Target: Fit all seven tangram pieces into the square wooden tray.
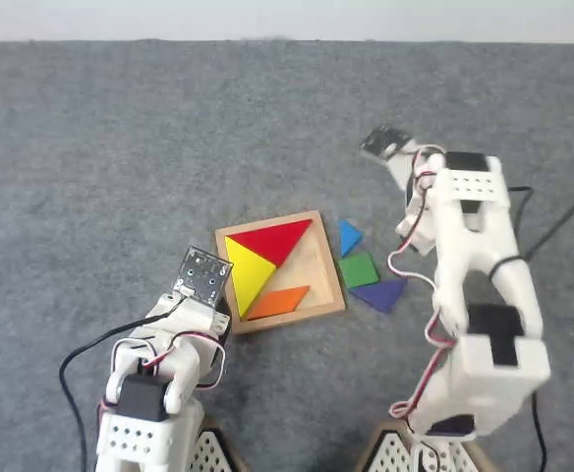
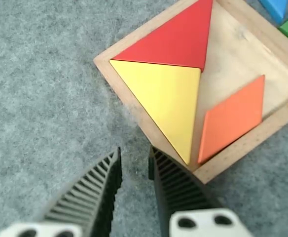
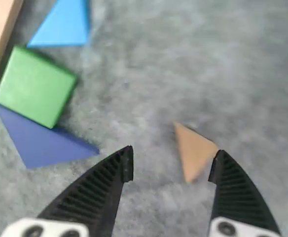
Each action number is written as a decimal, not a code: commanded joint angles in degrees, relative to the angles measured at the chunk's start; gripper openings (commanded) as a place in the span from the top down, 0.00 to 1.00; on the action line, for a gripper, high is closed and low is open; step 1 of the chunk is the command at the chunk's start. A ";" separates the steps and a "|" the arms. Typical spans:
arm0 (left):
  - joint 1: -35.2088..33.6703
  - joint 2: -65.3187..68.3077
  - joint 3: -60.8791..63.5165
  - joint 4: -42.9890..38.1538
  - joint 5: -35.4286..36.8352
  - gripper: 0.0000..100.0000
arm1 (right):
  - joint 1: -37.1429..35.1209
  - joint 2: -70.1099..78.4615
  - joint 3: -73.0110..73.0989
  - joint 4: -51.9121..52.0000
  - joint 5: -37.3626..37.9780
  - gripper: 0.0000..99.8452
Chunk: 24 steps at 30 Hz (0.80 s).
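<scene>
1. Surface: grey, fuzzy carpet-like mat (image 1: 120,147).
2. One square wooden tray (image 1: 318,264), pale wood with a raised rim, sits between the two arms.
3. Three pieces lie flat in the tray, all smooth and matte:
   - one large red triangle (image 1: 272,239)
   - one large yellow triangle (image 1: 247,273), a short edge flush against the red one
   - one orange parallelogram (image 1: 277,301), by the tray's near rim
4. Four pieces lie on the mat outside the tray:
   - one small light-blue triangle (image 1: 349,236)
   - one green square (image 1: 359,269)
   - one dark-blue triangle (image 1: 380,292), touching the green square
   - one small tan wooden triangle (image 3: 193,150), apart from the other three
5. Total counted: seven pieces, five of them triangles.
6. Left gripper (image 2: 134,165): black ribbed fingers a narrow gap apart, gripping nothing, over the mat just off a tray corner.
7. Right gripper (image 3: 172,160): spread wide, nothing clamped. The tan wooden triangle lies on the mat between the fingers, close to one. It may be touching; can't tell.
</scene>
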 commanded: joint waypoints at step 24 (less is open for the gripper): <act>0.09 0.09 -0.40 0.26 0.79 0.91 | 6.11 12.97 -8.44 -4.00 5.27 0.74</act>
